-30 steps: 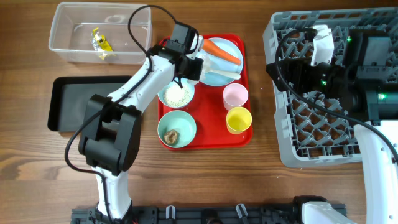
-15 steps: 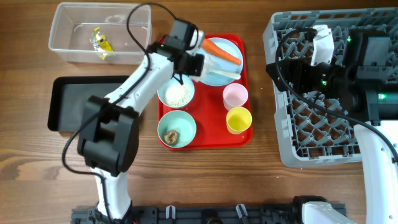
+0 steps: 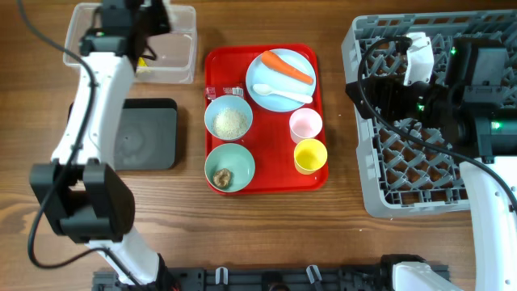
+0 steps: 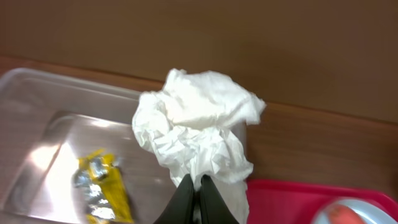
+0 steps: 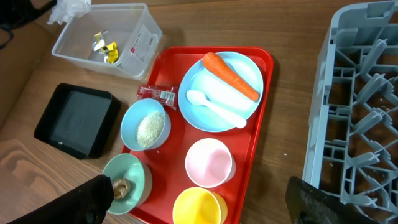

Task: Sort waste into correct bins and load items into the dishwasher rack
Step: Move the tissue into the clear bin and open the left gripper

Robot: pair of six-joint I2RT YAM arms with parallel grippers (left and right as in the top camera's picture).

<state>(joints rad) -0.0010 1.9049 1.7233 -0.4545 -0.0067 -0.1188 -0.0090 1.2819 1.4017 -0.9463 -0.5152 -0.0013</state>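
White crumpled tissue (image 4: 196,127) pinched in the left fingers (image 4: 185,198) over the clear tub (image 4: 43,106), yellow wrapper (image 4: 99,186) lay inside, right fingers (image 5: 93,198) stood spread wide by the grey rack (image 5: 360,112).

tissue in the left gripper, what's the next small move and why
Probably open the left gripper to drop the tissue: the gripper is shut on it, and it hangs over the tub, where a yellow wrapper already lies.
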